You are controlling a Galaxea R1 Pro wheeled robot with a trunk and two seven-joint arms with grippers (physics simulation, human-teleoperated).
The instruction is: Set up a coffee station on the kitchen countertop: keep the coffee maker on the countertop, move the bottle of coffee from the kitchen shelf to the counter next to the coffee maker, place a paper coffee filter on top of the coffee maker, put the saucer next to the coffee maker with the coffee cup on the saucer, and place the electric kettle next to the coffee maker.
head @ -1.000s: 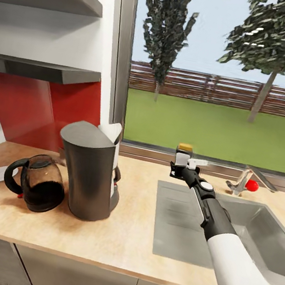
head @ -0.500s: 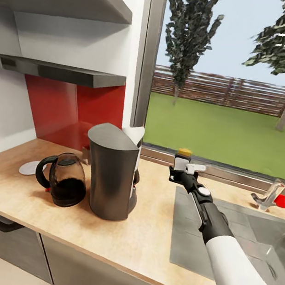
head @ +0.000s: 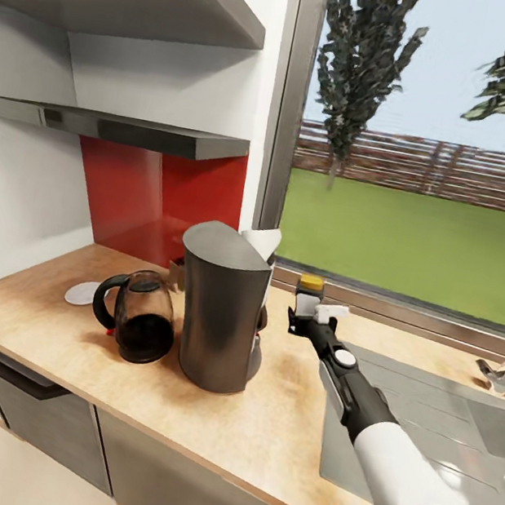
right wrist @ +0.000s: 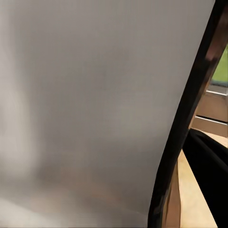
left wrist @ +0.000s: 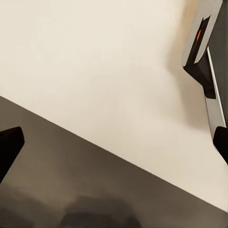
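A: Bottle of coffee (head: pixel 310 294): where is it placed?

B: It is held upright in the right tool (head: pixel 308 310), whose fingers are closed on its white-labelled body, the yellow cap showing above them. It is carried over the surface (head: pixel 255 427), to the right of the coffee maker (head: pixel 222 309) and a little farther back, near the window sill.

A: On which relation is the coming move judged to turn?

B: On the gap between bottle and coffee maker. The set-down spot lies left of the bottle and slightly nearer, so a short leftward carry and a lowering with the long axis kept vertical would be called for. The right arm is already the nearer one.

A: What else is seen around it?

B: A paper coffee filter (head: pixel 263 243) is perched on the coffee maker's top. The electric kettle (head: pixel 138 325) stands just left of it, and the saucer (head: pixel 81 293) lies farther left. The kitchen shelf (head: pixel 117 129) is seen above.

A: And the left tool (left wrist: pixel 114 142)?

B: Its dark fingertips are seen spread wide with nothing between them.
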